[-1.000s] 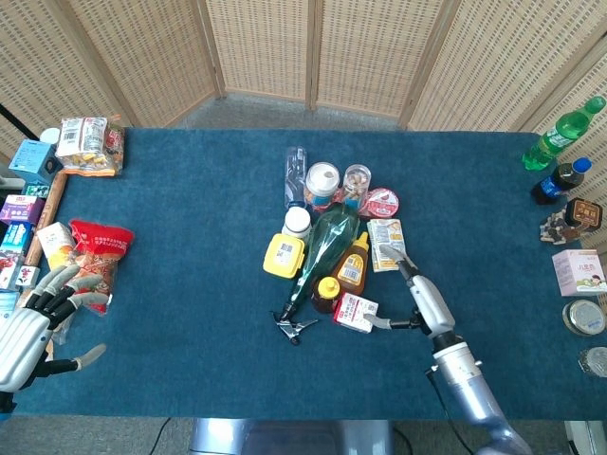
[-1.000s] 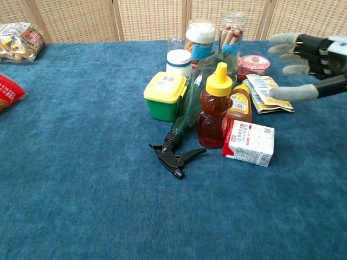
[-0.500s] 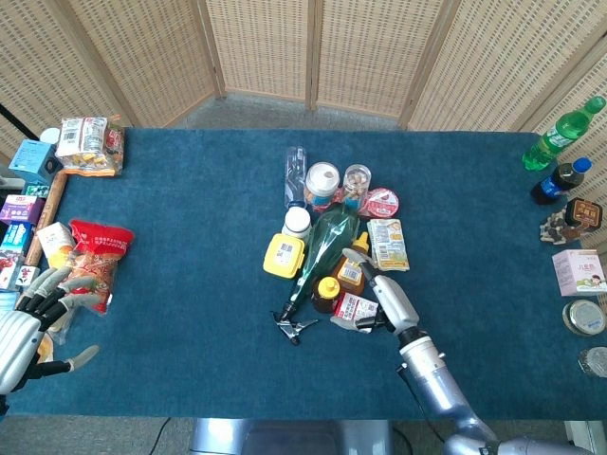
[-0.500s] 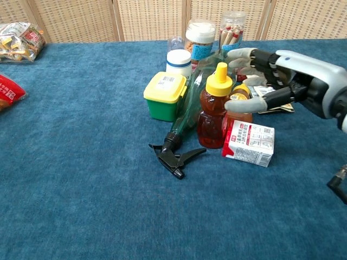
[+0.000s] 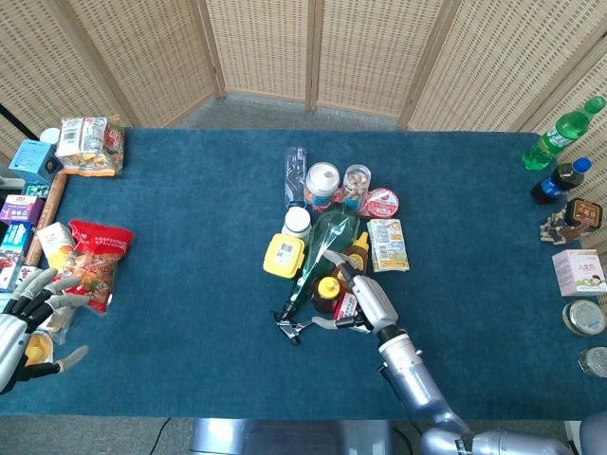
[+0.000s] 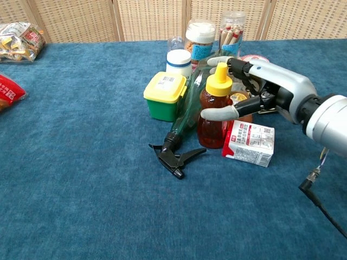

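A honey bear bottle with a yellow cap [image 6: 213,116] [image 5: 326,294] stands at the front of a cluster mid-table. My right hand [image 6: 255,89] [image 5: 365,299] reaches in from the right. Its thumb [image 6: 219,114] lies across the bottle's front, and the other fingers spread behind the cap without closing. A red-and-white carton [image 6: 249,142] lies just below the hand. An orange squeeze bottle [image 6: 239,104] lies behind it. A green spray bottle [image 6: 190,105] lies on its side to the left. My left hand [image 5: 24,327] hangs open at the table's left front edge, near a red snack bag [image 5: 95,251].
A yellow-lidded green box [image 6: 165,95], a white-capped jar [image 6: 179,60], two tall jars [image 6: 200,38], a pink cup [image 5: 382,202] and a packet [image 5: 387,244] crowd the cluster. Drink bottles [image 5: 560,133] and boxes [image 5: 579,272] line the right edge. Snack packs [image 5: 87,144] line the left.
My right hand has swung left from beside the packet, over the carton, to the honey bear bottle. My left hand has drifted slightly further left.
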`<state>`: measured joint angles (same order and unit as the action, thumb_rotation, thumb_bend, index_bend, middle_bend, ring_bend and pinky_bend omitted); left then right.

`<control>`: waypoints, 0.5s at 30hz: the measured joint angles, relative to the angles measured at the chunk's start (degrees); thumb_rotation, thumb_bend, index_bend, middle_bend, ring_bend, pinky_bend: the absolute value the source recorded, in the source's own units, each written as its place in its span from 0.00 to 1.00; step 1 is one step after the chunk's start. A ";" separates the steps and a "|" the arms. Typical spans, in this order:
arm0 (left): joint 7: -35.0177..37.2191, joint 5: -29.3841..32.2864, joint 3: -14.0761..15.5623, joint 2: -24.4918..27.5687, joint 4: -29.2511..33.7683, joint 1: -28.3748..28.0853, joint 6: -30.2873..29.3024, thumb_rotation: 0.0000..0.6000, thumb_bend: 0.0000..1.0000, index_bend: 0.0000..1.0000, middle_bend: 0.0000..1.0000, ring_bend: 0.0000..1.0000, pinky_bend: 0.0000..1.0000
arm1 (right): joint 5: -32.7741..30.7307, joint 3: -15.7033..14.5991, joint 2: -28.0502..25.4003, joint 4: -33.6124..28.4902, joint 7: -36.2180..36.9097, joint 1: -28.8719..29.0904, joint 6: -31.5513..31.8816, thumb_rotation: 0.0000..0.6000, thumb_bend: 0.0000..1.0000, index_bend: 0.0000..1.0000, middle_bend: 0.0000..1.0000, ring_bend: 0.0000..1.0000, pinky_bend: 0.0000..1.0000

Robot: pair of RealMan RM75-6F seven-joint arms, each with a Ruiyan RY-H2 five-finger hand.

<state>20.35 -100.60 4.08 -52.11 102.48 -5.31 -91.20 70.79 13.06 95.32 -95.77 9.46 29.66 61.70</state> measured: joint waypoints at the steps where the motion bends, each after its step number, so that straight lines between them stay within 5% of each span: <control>1: 0.10 0.08 0.03 0.02 -0.09 0.11 -0.08 1.00 0.25 0.31 0.21 0.01 0.00 | -0.15 0.11 0.33 0.45 -0.14 0.17 -0.06 0.88 0.00 0.00 0.00 0.00 0.00; 4: 0.36 0.30 0.12 0.03 -0.33 0.40 -0.31 1.00 0.25 0.31 0.21 0.01 0.00 | -0.47 0.35 1.01 1.43 -0.18 0.54 -0.26 0.88 0.00 0.00 0.00 0.00 0.05; 6: 0.48 0.43 0.14 0.02 -0.46 0.61 -0.55 1.00 0.25 0.31 0.21 0.01 0.00 | -0.41 0.43 1.32 1.78 -0.13 0.63 -0.12 0.89 0.01 0.00 0.04 0.01 0.18; 11: 0.63 0.82 0.16 -0.03 -0.71 1.11 -0.96 1.00 0.25 0.31 0.21 0.01 0.00 | 0.00 0.75 3.20 2.65 0.04 0.24 2.31 0.89 0.02 0.00 0.30 0.27 0.54; 15: 0.87 1.21 0.20 0.02 -1.01 1.54 -1.31 1.00 0.25 0.31 0.21 0.01 0.00 | -0.26 1.16 5.68 2.84 -0.33 -0.13 4.42 0.88 0.02 0.00 0.33 0.32 0.57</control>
<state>21.22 -99.39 4.29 -52.08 101.47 -3.77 -92.50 70.53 14.22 100.99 -92.93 9.14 29.52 66.12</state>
